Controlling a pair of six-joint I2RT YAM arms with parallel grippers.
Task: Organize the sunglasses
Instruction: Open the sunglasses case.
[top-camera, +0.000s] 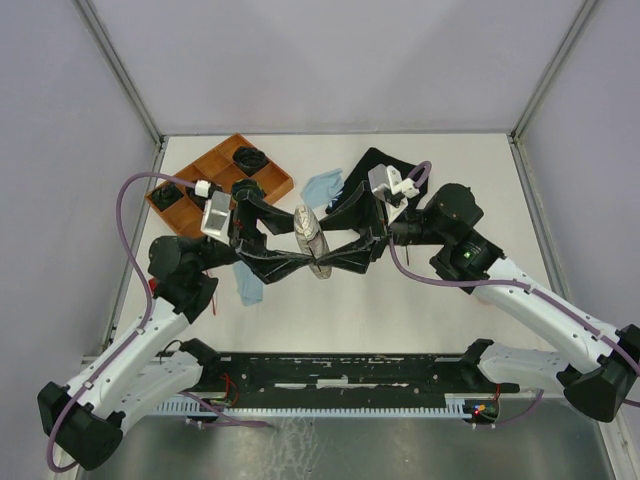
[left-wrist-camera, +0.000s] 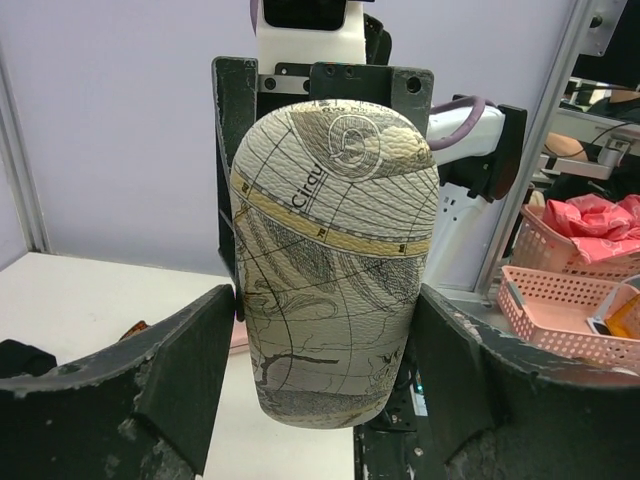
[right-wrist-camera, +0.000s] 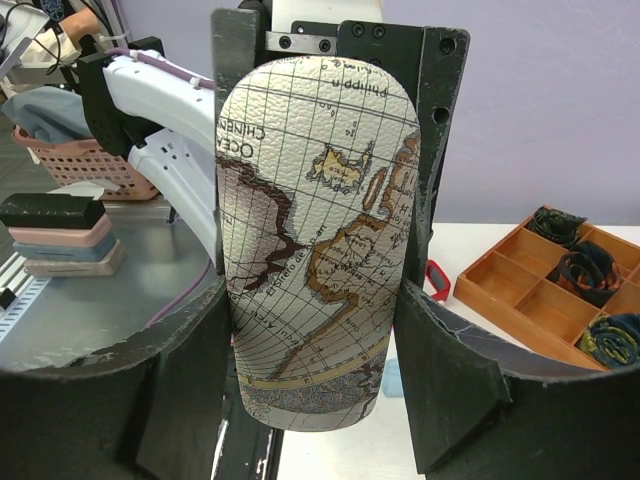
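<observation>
Right wrist: my right pincer (right-wrist-camera: 310, 300) clamps the map-print case (right-wrist-camera: 315, 180) across its width (stiff shell, grippy texture, probably light). Left pincer (left-wrist-camera: 325, 300) flanks the same case; whether it's actually touching, I cannot tell.

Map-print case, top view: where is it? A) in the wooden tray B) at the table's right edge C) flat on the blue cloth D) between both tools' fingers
D: the map-print case stands between the fingers of the left tool and the right tool, mid-table.
</observation>
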